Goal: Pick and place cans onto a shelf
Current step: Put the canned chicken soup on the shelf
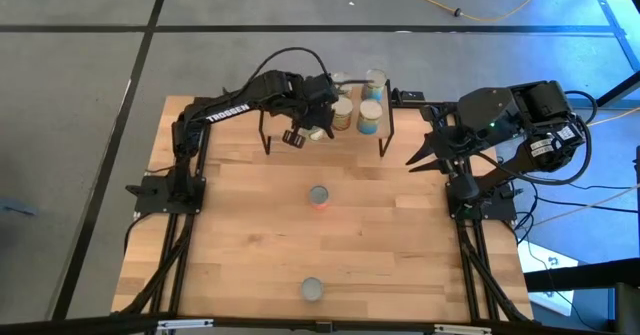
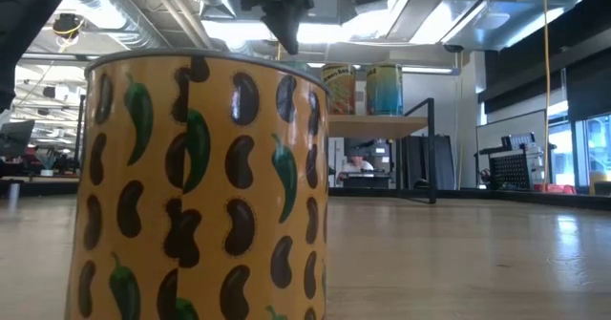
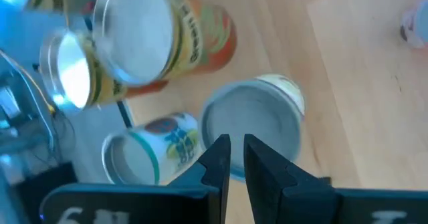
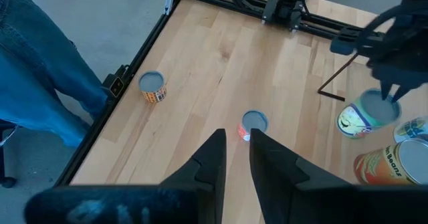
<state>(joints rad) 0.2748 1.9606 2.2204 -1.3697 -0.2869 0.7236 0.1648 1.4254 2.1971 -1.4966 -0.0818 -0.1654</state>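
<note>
The shelf stands at the table's far middle, and its black legs show in the high view. Several cans stand on it, among them an orange one and a teal-and-white one. My left gripper is shut just above the silver top of a white-labelled can; it also shows in the right wrist view. An orange-red can stands mid-table. A yellow can stands near the front edge. My right gripper waits part open at the table's right side.
The yellow can fills the low view's left and hides the mid-table can there. A person in blue jeans stands beside the table. Bare wood lies between the shelf and the two loose cans.
</note>
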